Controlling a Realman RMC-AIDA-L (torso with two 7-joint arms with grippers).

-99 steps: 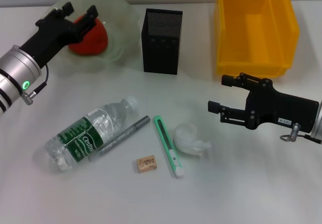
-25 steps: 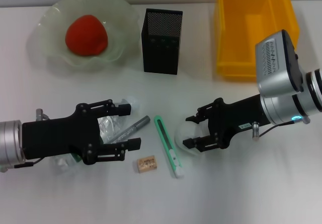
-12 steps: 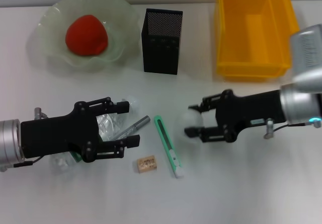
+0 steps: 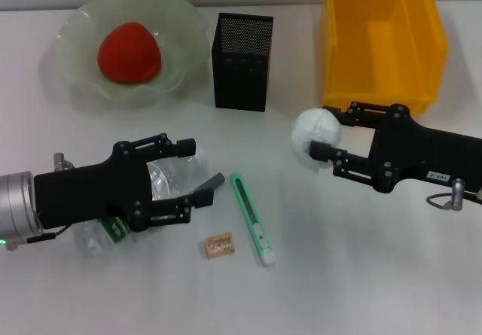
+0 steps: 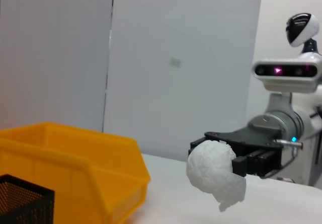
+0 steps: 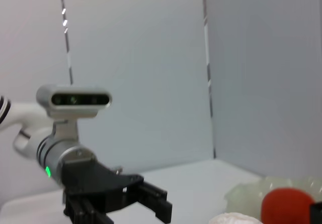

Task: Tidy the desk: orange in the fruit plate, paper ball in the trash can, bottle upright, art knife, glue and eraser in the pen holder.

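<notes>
Near the front edge of the yellow trash can (image 4: 380, 41), the right gripper (image 4: 325, 135) holds the white paper ball (image 4: 318, 130) pinched between its fingers, lifted off the desk. Released too early, the ball could land short of the bin. Across the desk, the left gripper (image 4: 192, 175) hovers above the lying bottle (image 4: 167, 178), fingers spread wide; closing unevenly could roll it toward the art knife (image 4: 251, 218).

My right black two-fingered gripper (image 4: 325, 135) reaches in from the right, forearm level, its fingers clamped on a white crumpled paper ball (image 4: 317, 132) lifted off the table. My left black gripper (image 4: 192, 173) comes in low from the left, silver wrist behind it, fingers spread above the lying clear plastic bottle (image 4: 167, 175), seemingly not yet closed on it.
</notes>
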